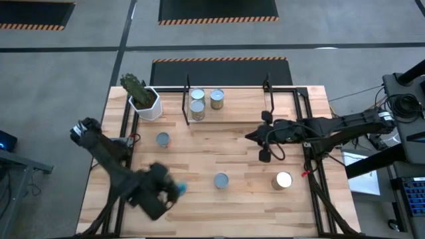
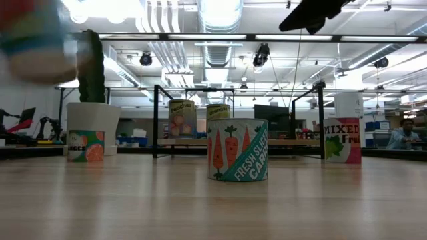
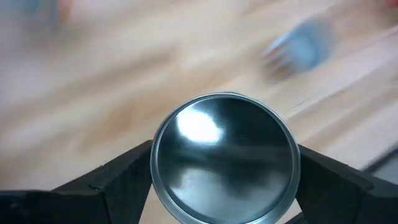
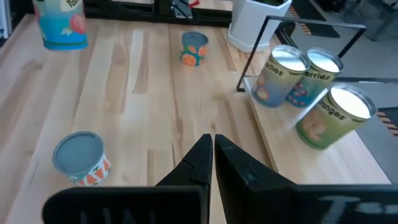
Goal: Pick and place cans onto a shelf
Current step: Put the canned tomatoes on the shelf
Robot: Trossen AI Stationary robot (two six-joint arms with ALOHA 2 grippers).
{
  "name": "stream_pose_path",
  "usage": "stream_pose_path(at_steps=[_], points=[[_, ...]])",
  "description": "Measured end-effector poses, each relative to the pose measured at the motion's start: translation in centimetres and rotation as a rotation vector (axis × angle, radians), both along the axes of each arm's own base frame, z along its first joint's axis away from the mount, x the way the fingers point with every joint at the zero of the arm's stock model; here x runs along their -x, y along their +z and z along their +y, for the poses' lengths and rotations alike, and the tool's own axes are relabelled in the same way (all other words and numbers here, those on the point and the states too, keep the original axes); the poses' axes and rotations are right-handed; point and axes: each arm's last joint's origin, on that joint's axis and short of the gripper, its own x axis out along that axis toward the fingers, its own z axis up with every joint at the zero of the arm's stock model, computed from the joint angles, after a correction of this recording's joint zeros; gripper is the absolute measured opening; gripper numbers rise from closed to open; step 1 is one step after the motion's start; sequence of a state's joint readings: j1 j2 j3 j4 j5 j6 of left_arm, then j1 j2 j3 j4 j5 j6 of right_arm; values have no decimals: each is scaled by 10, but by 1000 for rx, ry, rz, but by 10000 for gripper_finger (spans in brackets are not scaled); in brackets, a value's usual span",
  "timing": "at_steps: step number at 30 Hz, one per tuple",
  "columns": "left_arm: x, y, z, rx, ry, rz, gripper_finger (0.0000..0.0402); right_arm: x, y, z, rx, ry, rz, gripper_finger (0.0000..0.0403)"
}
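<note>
My left gripper (image 1: 174, 191) is near the table's front left, shut on a blue-labelled can (image 3: 224, 165) with a shiny round top. The can shows lifted and blurred in the low view (image 2: 33, 43) and in the right wrist view (image 4: 61, 25). Three cans (image 1: 197, 95) (image 1: 216, 99) (image 1: 197, 111) stand on the left part of the shelf (image 1: 242, 114). Three more cans (image 1: 163, 139) (image 1: 221, 180) (image 1: 283, 180) stand upright on the tabletop. My right gripper (image 4: 212, 149) hovers shut above the table's middle right (image 1: 252, 137), touching nothing. My left gripper pinches the can between its two fingers (image 3: 118, 177), one on each opposite side of the wall just below the top rim (image 3: 155, 168). The fingers come from above, slanting down. The can is lifted clear of the table, its top facing up toward the wrist.
A white hexagonal pot with a cactus (image 1: 145, 101) stands at the far left, beside the shelf's left black upright (image 1: 187, 99). The shelf's right part (image 1: 252, 113) is bare board. Open tabletop lies between the loose cans and the shelf.
</note>
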State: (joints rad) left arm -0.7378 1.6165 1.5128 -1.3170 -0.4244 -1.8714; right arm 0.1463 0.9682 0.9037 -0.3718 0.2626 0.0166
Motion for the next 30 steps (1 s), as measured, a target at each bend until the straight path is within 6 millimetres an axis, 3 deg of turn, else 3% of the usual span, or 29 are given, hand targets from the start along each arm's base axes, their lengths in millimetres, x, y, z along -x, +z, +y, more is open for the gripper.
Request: stream_pose_path(at_steps=[5,10,20,30], points=[[-41,50,47,-185,-156,-103,311,16,-3,-2,4,4,-25,9],[-73,70,101,-317,-249,-56,311,32,0,-5,-4,4,-82,9],[-126,56,188,-347,-316,-17,312,41,-1,-6,7,11,-121,9],[-179,25,242,-337,-392,86,312,42,-2,-6,34,24,-107,9]])
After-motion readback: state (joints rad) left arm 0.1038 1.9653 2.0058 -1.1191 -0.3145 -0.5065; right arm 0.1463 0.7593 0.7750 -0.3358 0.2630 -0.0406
